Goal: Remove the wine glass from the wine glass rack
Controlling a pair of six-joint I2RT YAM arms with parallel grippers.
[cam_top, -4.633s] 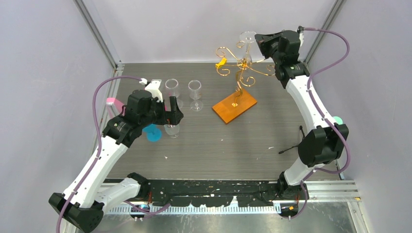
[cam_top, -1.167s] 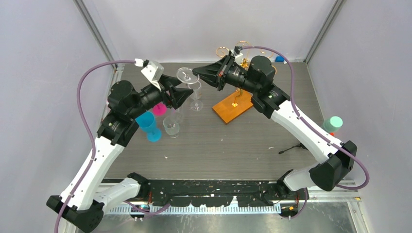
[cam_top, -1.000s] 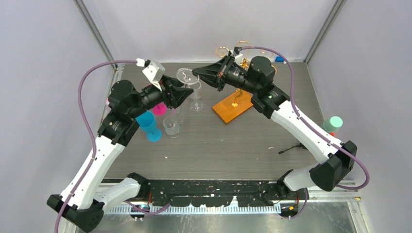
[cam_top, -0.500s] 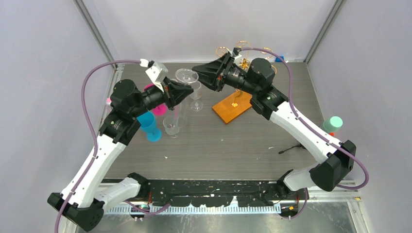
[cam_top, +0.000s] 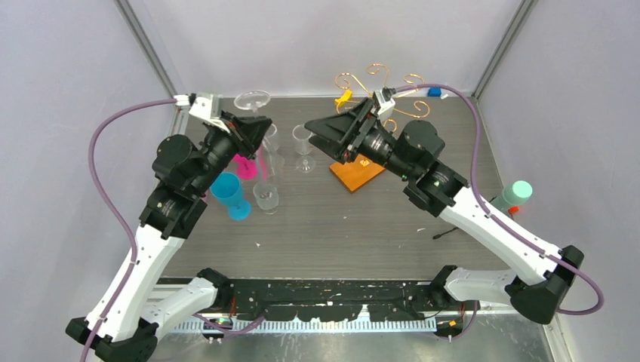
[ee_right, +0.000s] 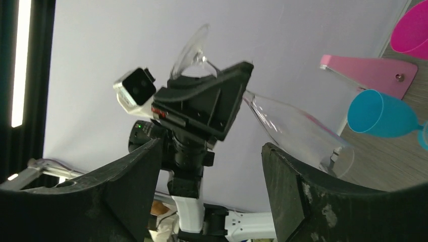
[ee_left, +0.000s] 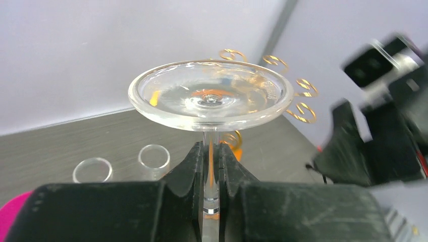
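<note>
The clear wine glass hangs upside down and tilted, foot disc on top, away from the rack. My left gripper is shut on its stem. In the left wrist view the stem sits pinched between the gripper's two black fingers, under the foot disc. My right gripper stands open to the right of the glass, holding nothing. Its wrist view looks between its fingers at the glass bowl. The gold wire wine glass rack stands at the back on its orange base.
A clear glass and a clear cup stand on the table, beside a blue goblet and a pink cup. A mint cup and a small black tripod are at the right. The grey walls are close.
My left gripper shut on the stem and carried the glass left. My right gripper let go, opened wide and drew back to the right.
</note>
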